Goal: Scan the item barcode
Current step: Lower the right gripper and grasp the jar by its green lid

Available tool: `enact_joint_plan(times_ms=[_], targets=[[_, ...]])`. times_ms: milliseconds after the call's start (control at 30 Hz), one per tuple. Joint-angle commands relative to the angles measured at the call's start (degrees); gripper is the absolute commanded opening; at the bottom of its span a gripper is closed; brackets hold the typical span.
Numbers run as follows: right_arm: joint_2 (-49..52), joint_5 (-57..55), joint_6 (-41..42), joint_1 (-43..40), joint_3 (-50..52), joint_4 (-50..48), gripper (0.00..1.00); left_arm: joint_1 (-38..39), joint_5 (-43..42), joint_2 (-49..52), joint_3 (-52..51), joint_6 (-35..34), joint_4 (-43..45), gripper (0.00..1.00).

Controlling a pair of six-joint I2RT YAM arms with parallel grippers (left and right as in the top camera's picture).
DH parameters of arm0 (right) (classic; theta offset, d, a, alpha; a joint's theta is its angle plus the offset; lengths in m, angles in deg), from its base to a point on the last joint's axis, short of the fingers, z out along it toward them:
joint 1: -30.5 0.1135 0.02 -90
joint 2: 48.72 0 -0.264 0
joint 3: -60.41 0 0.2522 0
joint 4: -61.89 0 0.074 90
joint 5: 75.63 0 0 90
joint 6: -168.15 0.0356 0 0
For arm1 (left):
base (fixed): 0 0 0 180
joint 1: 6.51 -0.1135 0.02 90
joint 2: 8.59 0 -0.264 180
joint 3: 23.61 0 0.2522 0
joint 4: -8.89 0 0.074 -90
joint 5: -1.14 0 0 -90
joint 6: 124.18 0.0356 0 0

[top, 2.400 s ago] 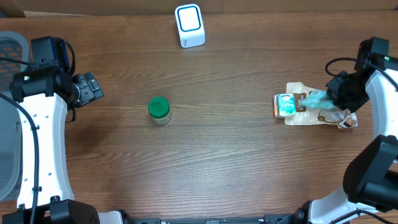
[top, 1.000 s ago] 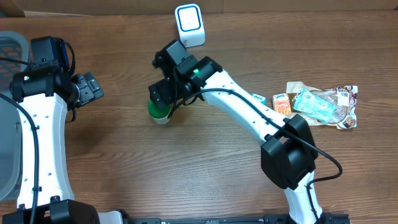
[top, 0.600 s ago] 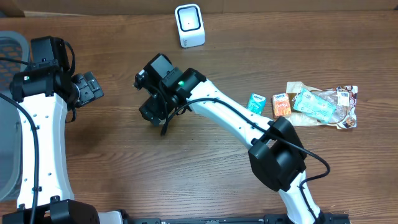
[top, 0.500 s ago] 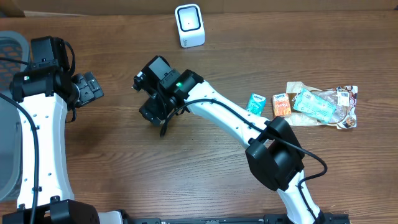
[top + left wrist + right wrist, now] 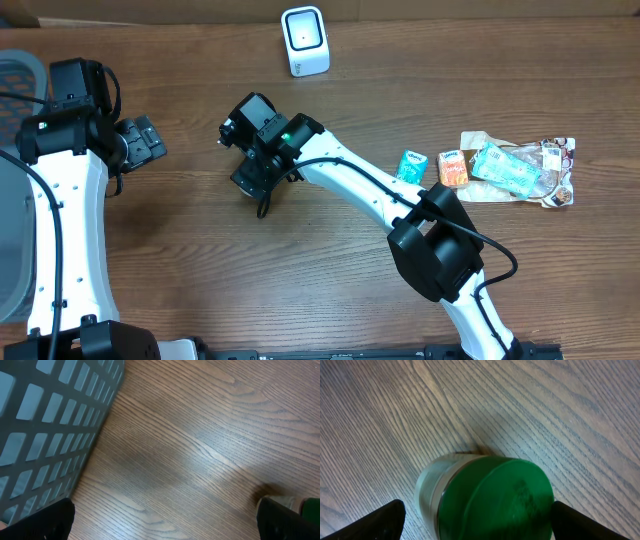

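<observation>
A round jar with a green screw lid [image 5: 490,495] stands on the brown wood-grain table [image 5: 300,280], left of the middle. In the overhead view it is hidden under the right gripper [image 5: 252,172], whose white arm reaches across from the near right. The right wrist view looks down on the jar, with one black fingertip [image 5: 380,520] on each side of the lid. The jaws are spread wide, with bare wood showing between the left-hand finger and the jar. I cannot tell whether the other finger touches the lid.

The left gripper [image 5: 148,140] hangs over the far left of the table, well apart from the jar. Its jaws are spread fully, with nothing between them. Its wrist view shows a grey plastic lattice basket [image 5: 45,420] at the table's left edge. A sliver of the green lid shows beside one finger.

A white box-shaped barcode scanner [image 5: 305,40] stands at the far edge, beyond the jar and slightly right of it. On the right of the table lie a small teal carton [image 5: 412,165], a small orange carton [image 5: 453,170] just beside it, and a loose pile of crinkled snack packets [image 5: 520,172].
</observation>
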Motion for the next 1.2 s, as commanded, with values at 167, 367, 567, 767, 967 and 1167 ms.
enact_joint_plan(times_ms=[167,367,567,767,967,1167], targets=[[-2.56,-0.09,6.69,0.07,-2.23,1.05,0.89,0.13,-0.26,-0.11,0.07,1.09,0.15,1.00],[-2.67,1.77,10.71,0.50,-2.21,3.21,0.80,0.13,-0.26,-0.11,0.07,1.09,0.17,0.99],[-2.82,-1.22,13.57,3.02,-2.29,2.99,0.79,0.13,-0.24,-0.11,0.07,1.09,0.15,1.00],[-3.21,-1.42,14.23,4.02,-6.01,4.35,0.80,0.13,-0.24,-0.11,0.07,1.09,0.15,0.99],[-3.21,-1.44,18.27,4.00,-9.14,5.16,0.83,0.13,-0.24,-0.11,0.07,1.09,0.15,1.00],[-3.08,-3.54,29.49,3.28,-9.18,3.41,0.86,0.13,-0.26,-0.13,0.07,1.09,0.15,1.00]])
